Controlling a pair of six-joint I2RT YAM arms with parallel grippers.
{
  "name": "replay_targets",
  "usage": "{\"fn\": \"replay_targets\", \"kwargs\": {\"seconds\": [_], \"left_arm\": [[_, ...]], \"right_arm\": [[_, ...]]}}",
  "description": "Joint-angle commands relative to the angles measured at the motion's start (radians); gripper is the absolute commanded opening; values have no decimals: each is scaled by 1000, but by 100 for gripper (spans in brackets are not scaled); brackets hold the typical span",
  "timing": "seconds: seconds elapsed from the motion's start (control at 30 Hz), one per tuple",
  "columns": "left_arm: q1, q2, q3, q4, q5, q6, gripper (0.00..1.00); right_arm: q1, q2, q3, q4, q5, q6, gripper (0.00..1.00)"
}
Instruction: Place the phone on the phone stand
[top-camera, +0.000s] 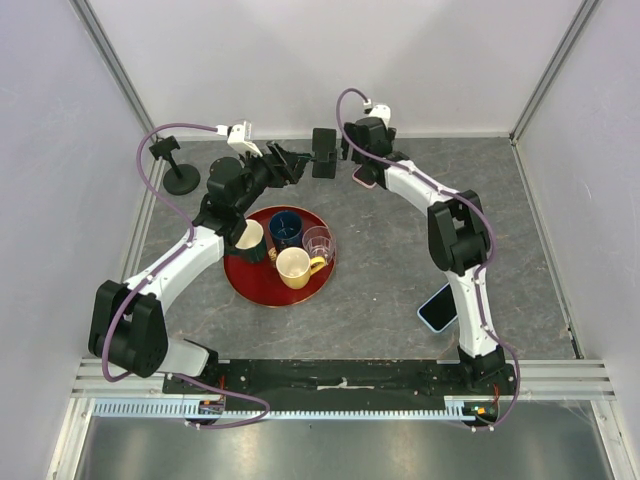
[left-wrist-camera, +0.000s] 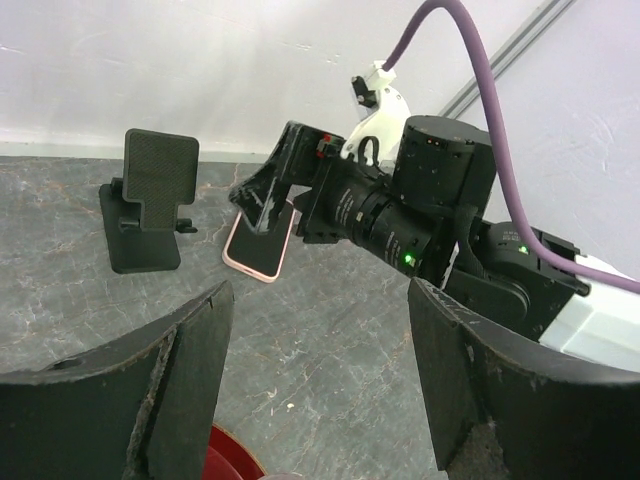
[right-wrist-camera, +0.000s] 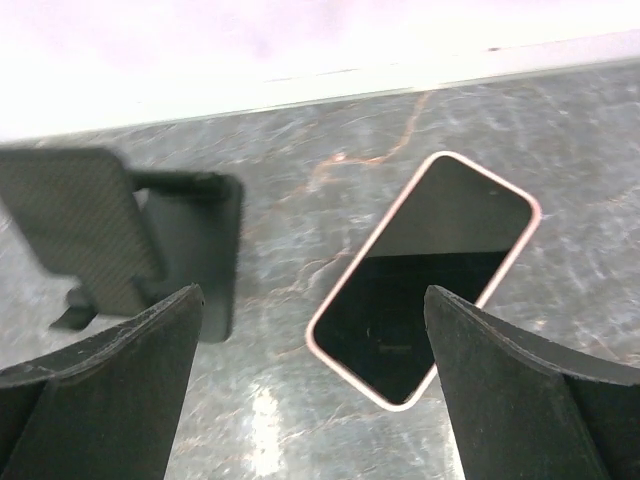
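Note:
A pink-edged phone (right-wrist-camera: 425, 275) with a black screen lies flat on the grey table near the back wall. The black phone stand (right-wrist-camera: 120, 235) stands just to its left, empty. My right gripper (right-wrist-camera: 315, 390) is open and hovers over the phone, with its jaws on either side of the phone's near end and not touching it. In the top view the right gripper (top-camera: 352, 162) hides most of the phone (top-camera: 366, 181), next to the stand (top-camera: 324, 152). My left gripper (left-wrist-camera: 315, 390) is open and empty, facing the stand (left-wrist-camera: 152, 200) and the phone (left-wrist-camera: 262, 235).
A red tray (top-camera: 262, 297) in front of the left arm holds a dark blue cup (top-camera: 286, 228), a cream mug (top-camera: 295, 267), a clear glass (top-camera: 318, 242) and a pale cup (top-camera: 248, 238). A light blue phone (top-camera: 437, 308) lies by the right arm. A round-based black holder (top-camera: 180, 172) stands back left.

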Motion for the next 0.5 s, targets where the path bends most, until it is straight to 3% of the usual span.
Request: {"fn": "replay_targets", "kwargs": {"seconds": [0.0, 0.47], "left_arm": [[-4, -4, 29, 40, -5, 34, 77], [-4, 15, 33, 46, 9, 17, 77]], "right_arm": [[-37, 38, 83, -78, 120, 114, 98], [-22, 281, 410, -273, 159, 39, 98]]}}
